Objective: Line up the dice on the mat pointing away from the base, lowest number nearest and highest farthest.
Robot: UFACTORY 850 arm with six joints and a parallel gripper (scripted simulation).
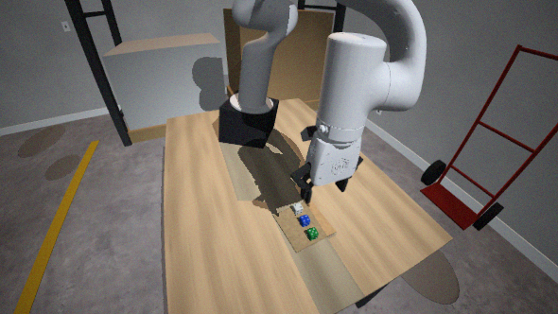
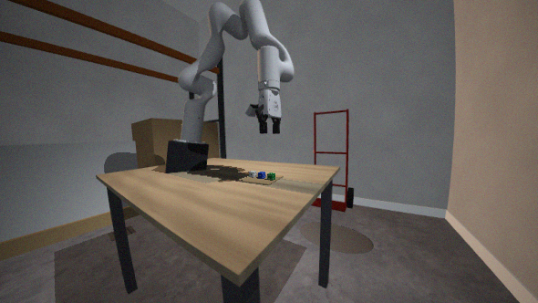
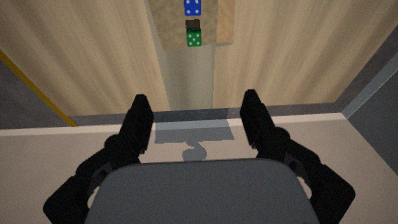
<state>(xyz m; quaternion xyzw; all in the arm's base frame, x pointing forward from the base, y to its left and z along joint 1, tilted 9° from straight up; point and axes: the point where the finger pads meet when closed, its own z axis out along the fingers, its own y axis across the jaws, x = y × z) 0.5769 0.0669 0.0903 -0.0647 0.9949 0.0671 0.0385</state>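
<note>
Three dice stand in a row on the brown mat (image 1: pixel 305 228). The white die (image 1: pixel 297 208) is nearest the robot's base, the blue die (image 1: pixel 305 220) is in the middle, and the green die (image 1: pixel 311 234) is farthest. All three also show in the exterior view: the white die (image 2: pixel 253 174), the blue die (image 2: pixel 262 174) and the green die (image 2: pixel 271 176). The wrist view shows the blue die (image 3: pixel 193 7) and the green die (image 3: pixel 194 38) at the top. My gripper (image 2: pixel 269 128) is open and empty, high above the dice; it also shows in the top view (image 1: pixel 323 186) and the wrist view (image 3: pixel 196 117).
The robot's black base (image 1: pixel 247 125) stands at the table's far end. A red hand truck (image 1: pixel 487 151) stands to the right of the table. Cardboard boxes (image 2: pixel 157 139) and a black rack post (image 1: pixel 96 71) stand behind the table.
</note>
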